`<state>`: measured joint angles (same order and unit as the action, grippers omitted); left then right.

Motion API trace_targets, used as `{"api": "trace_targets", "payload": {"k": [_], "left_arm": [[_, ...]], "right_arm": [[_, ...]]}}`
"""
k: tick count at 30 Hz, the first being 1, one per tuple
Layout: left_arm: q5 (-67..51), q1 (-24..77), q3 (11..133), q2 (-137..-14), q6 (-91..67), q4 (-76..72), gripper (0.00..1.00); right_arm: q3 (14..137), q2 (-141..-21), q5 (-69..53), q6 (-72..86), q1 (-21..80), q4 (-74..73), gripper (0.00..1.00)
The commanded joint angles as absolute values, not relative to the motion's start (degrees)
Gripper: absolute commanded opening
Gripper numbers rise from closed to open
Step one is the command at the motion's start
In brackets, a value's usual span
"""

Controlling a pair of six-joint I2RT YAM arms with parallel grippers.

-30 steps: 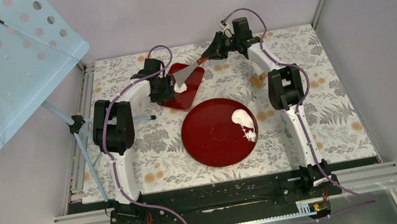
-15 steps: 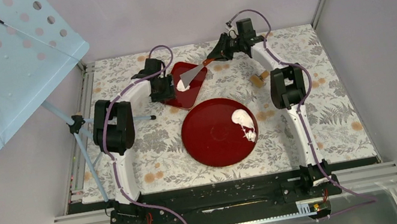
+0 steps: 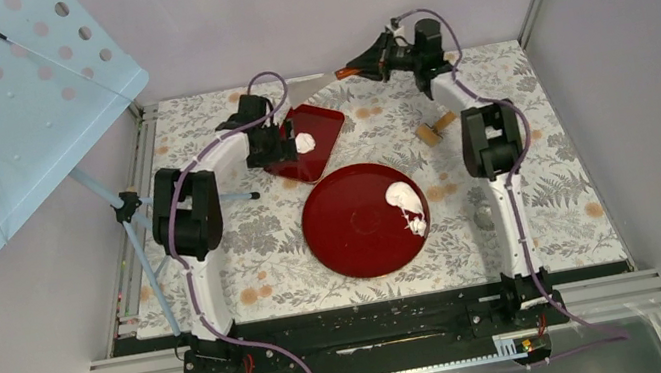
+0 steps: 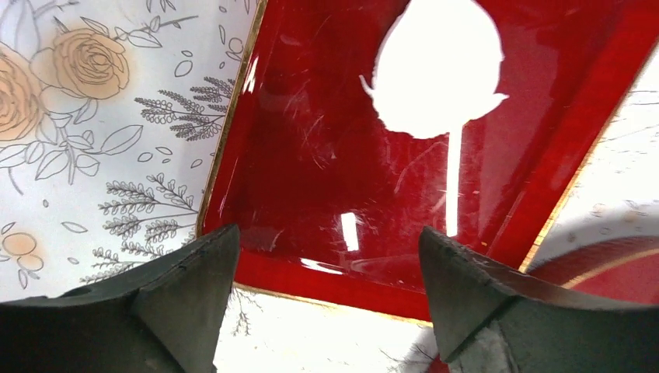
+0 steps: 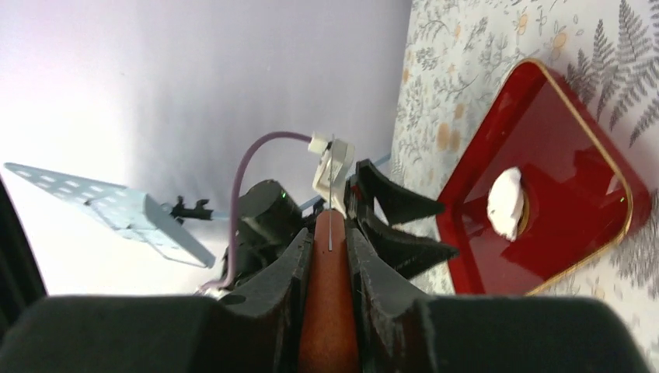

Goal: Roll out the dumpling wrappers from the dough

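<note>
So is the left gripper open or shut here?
Open. In the wrist view the left gripper has its fingers wide apart over the red tray rim, with nothing held between them.

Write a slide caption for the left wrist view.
Left gripper open at the edge of the red tray, one white dough lump lying on it, floral tablecloth alongside.

White arm links, black joints — purple cables, dark wedge fingers

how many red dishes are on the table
2. A square red tray at the back, by the left gripper, holding one dough lump; a round red plate at the centre, with a dough lump near its right rim.
</note>
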<state>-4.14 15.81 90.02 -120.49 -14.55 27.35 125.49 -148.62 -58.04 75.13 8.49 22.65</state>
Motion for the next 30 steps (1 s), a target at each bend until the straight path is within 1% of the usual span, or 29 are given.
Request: {"api": "trace_targets", "payload": {"k": [1,2,3,5,7,11,13,14,17,18,20,21,23,24,30], "left_arm": [[-9.0,14.7,91.3,-111.0,-12.6,24.6,0.89],[-10.5,14.3,90.7,-109.3,-11.9,24.2,0.92],[-11.8,14.2,90.1,-107.6,-11.1,24.0,0.98],[-14.3,13.9,89.5,-104.4,-8.7,24.1,0.99],[-15.7,13.5,88.8,-101.1,-6.7,24.4,0.99],[-17.4,12.3,84.7,-92.5,-4.6,25.8,0.99],[-16.3,12.0,81.1,-88.1,-2.9,26.4,0.99],[-15.8,11.8,79.0,-86.0,-1.9,26.9,0.99],[-14.1,11.4,73.4,-80.7,2.0,29.8,0.99],[-13.8,11.1,71.3,-79.4,3.0,31.2,0.99],[-14.0,10.4,67.2,-76.6,4.9,32.5,0.99],[-14.0,10.0,65.4,-75.3,5.5,32.8,0.99],[-14.4,8.7,61.8,-72.4,6.4,33.1,0.99],[-14.6,8.1,60.4,-71.0,6.9,33.5,0.99],[-14.3,5.8,54.6,-62.4,9.5,34.2,0.99]], "right_arm": [[113.5,-134.5,-63.2,76.4,0.8,32.8,0.00],[108.5,-131.5,-62.4,72.4,-1.1,30.5,0.00],[103.0,-128.7,-61.2,64.7,-2.9,25.4,0.00],[96.5,-122.4,-57.5,51.4,-5.3,12.4,0.00],[90.3,-118.8,-52.6,42.8,-7.2,5.8,0.04],[80.2,-114.0,-47.2,36.3,-8.8,3.0,0.11],[75.6,-111.6,-43.9,34.0,-8.7,2.4,0.16],[74.2,-110.7,-42.5,32.6,-8.7,1.0,0.20],[71.6,-108.5,-38.0,28.0,-8.6,-4.9,0.37],[70.9,-107.8,-35.9,26.2,-8.6,-6.8,0.45],[70.4,-106.2,-31.9,22.7,-8.7,-11.2,0.66],[70.7,-105.5,-30.4,21.0,-8.8,-13.8,0.73],[71.3,-102.9,-27.2,18.0,-8.7,-19.0,0.92],[71.4,-101.1,-25.5,16.5,-8.7,-21.1,0.99],[72.7,-85.3,-16.3,7.3,-8.7,-36.5,0.99]]}}
